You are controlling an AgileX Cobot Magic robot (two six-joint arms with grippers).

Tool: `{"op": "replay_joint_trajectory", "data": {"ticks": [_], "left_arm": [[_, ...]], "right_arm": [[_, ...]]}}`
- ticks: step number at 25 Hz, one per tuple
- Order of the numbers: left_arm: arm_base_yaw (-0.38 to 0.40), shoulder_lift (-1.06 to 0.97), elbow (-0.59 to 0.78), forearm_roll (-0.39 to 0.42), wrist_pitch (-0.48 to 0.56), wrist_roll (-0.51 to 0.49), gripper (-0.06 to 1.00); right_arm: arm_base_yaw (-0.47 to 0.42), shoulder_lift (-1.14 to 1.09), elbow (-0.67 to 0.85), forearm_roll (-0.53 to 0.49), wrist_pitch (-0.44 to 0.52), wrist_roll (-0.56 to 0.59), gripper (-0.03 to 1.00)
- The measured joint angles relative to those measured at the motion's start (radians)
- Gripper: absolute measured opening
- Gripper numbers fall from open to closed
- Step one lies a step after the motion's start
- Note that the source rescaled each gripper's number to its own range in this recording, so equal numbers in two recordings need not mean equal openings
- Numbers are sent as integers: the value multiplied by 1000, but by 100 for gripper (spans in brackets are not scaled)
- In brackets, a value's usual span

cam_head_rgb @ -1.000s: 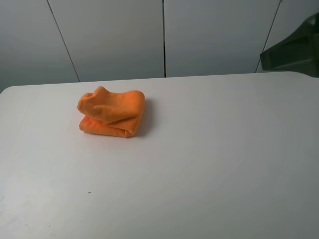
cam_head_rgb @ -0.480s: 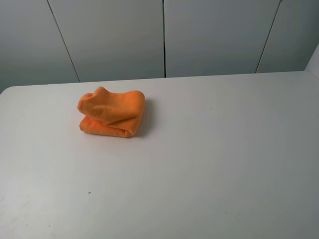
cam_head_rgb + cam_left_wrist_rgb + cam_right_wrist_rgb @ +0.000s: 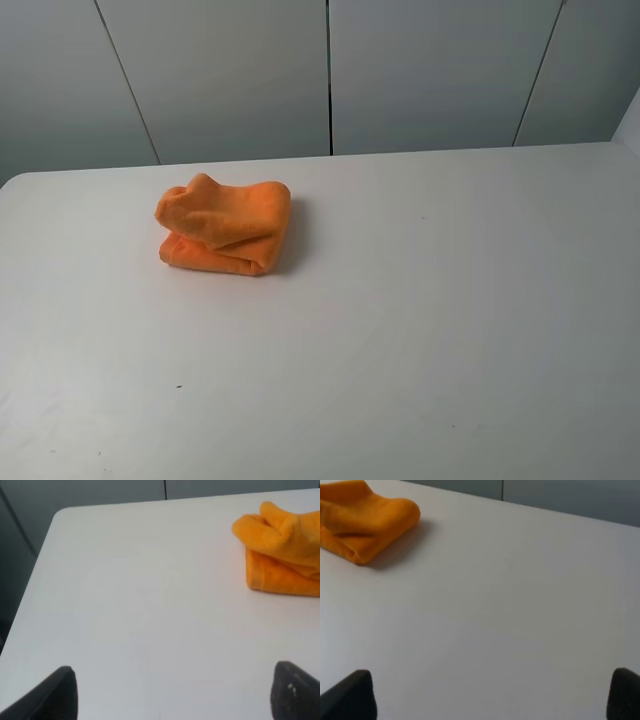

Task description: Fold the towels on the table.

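Orange towel (image 3: 224, 227) sits folded in a lumpy bundle on the white desk (image 3: 420, 330), left of centre toward the far edge. Left claw (image 3: 175, 692) has fingers spread wide, empty, hovering over bare desk well short of the towel. Right claw (image 3: 492, 695) likewise wide apart, empty, well apart from the towel.

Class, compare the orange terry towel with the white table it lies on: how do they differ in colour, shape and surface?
The bright orange terry towel is vivid; the plain white table is pale. The towel is a small, lumpy folded bundle with stacked layers; the table is broad and flat, far larger than the towel. The towel's surface looks soft and fuzzy; the table's looks smooth and matte. Both are single-coloured, and neither is touched by a gripper.
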Motion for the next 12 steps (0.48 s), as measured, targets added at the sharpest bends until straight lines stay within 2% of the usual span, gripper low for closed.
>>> {"op": "replay_joint_trajectory", "data": {"ticks": [12], "left_arm": [[0, 0, 8, -24, -4, 2, 100]], "right_arm": [[-12, -5, 5, 5, -17, 22, 100]]}}
